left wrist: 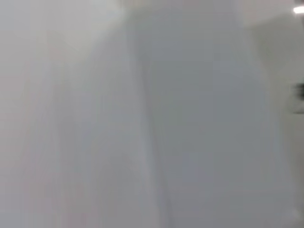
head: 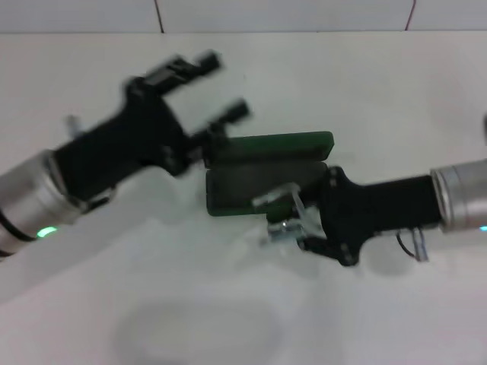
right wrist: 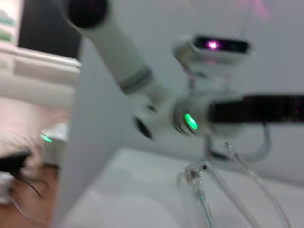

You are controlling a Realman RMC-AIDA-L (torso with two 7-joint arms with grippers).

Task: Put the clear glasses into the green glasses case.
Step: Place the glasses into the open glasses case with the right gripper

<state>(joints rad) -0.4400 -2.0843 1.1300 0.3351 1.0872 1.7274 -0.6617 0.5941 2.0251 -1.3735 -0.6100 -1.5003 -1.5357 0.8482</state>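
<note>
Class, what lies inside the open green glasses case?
The green glasses case shows dark lining. The clear glasses held by the right gripper overlap its near right corner; that corner is covered.

Bright, even light; soft shadows; all three views blurred.

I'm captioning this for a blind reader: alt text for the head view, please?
The right gripper holds the clear glasses over the open green glasses case on a white table. The left gripper, fingers open, hovers beside the case's lid.

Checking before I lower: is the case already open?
Yes, the case lies open, its lid raised behind the dark tray, with the right hand holding the glasses at its near edge.
</note>
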